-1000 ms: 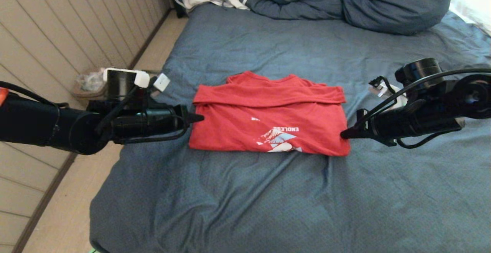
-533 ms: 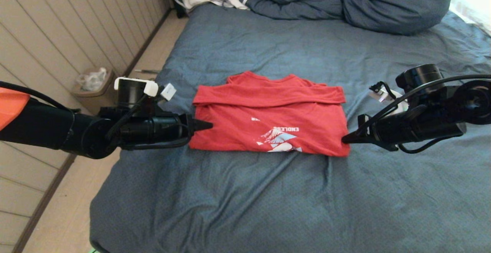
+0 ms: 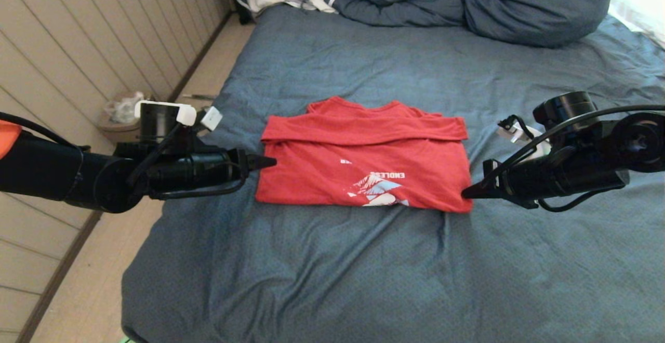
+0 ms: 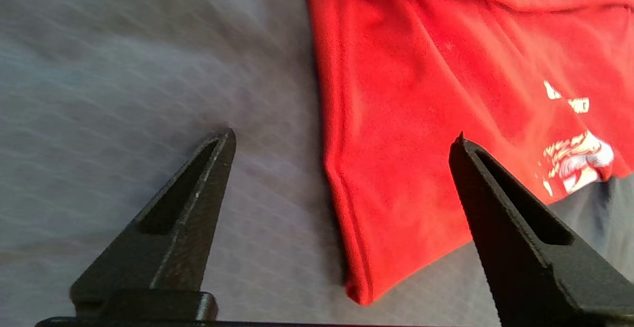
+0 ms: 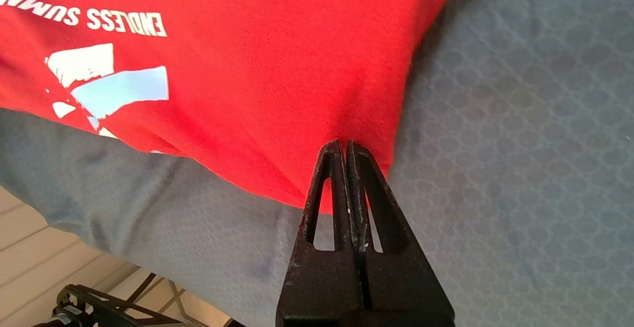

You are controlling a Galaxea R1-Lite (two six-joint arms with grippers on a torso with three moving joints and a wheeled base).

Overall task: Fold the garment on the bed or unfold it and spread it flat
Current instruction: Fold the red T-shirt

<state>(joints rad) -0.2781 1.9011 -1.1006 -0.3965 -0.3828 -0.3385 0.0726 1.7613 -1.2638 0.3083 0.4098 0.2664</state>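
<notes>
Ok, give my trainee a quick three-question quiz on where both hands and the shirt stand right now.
1. True or false: the left hand is open.
2. The right hand is: A) wide open, B) shut, C) out of view?
3. Fill in: the folded red T-shirt lies on the slate-blue ____.

Key: 1 true, its tips straddle the shirt's edge. 2 B, tips at the shirt's near right corner. 3 bed.

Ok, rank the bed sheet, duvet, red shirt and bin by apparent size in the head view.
1. Bed sheet, largest.
2. Bunched duvet, partly cropped.
3. Red shirt.
4. Bin, smallest, though partly hidden behind the left arm.
</notes>
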